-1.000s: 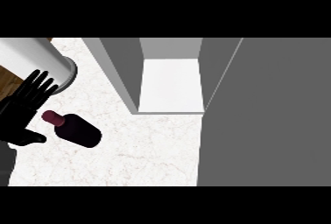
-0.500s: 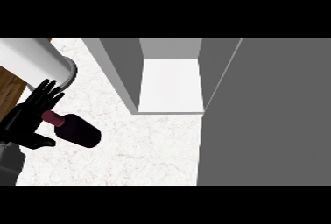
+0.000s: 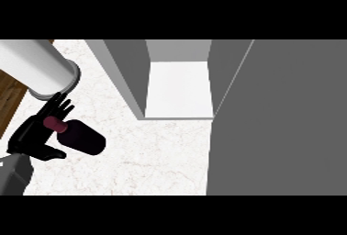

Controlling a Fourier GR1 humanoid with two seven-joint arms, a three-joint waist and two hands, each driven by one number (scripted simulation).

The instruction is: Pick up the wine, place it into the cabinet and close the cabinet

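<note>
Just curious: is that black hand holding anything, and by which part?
Seemingly nothing yet: the black left hand lies open beside the maroon-capped neck of the dark round wine bottle, fingers straight.

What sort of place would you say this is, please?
Probably a kitchen: a white marbled counter, an open grey cabinet with a white shelf inside, and a dark wine bottle on the counter.

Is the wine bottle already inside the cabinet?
No, the wine bottle sits on the counter by the left hand, well outside the open cabinet.
</note>
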